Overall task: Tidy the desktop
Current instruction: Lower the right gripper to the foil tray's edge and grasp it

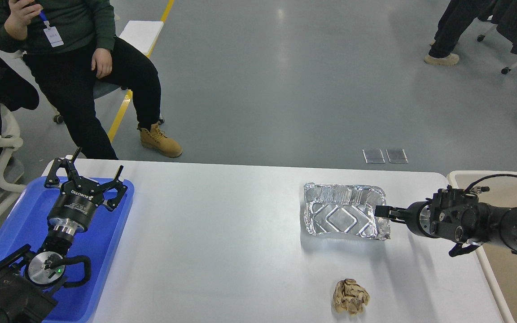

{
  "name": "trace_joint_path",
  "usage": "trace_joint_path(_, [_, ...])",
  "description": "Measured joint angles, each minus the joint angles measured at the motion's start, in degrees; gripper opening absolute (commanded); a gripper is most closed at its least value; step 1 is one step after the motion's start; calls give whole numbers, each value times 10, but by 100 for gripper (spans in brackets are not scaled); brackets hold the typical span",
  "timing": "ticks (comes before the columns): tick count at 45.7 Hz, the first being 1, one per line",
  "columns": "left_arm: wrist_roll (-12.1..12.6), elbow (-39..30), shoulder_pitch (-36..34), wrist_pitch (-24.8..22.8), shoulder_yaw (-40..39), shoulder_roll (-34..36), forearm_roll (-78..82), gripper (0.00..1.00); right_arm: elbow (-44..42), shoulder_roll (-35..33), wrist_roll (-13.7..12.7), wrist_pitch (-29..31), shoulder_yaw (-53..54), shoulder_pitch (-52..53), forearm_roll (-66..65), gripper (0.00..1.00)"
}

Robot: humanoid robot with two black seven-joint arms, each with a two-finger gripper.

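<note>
R arm reaches in horizontally over the bench (222, 233); right end effector (382, 211) clamped on foil tray (343, 216) rim. L arm angled upward above blue tray (11, 224); left end effector (89, 172) fingers spread apart, holding nothing.

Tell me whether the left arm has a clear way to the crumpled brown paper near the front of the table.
Probably yes. The left gripper hovers open over the blue tray, and only bare desktop lies between it and the crumpled paper. Whether it reaches that far is uncertain.
</note>
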Motion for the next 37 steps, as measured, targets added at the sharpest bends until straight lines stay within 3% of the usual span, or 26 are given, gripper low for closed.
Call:
trace_joint_path(4, [0,0,0,0,0,0,0,99,-6,3,0,-5,5,-9,-3,93])
trace_joint_path(10, [0,0,0,0,0,0,0,99,-12,7,2,-12,10,-20,-15,79])
trace_joint_path(16, [0,0,0,0,0,0,0,99,-14,10,8,-20,12,-28,-36,52])
trace_joint_path(24, [0,0,0,0,0,0,0,99,-16,17,17,-27,13,-38,-60,0])
trace_joint_path(37, [0,0,0,0,0,0,0,99,-19,22,26,-30,10,-46,-95,0])
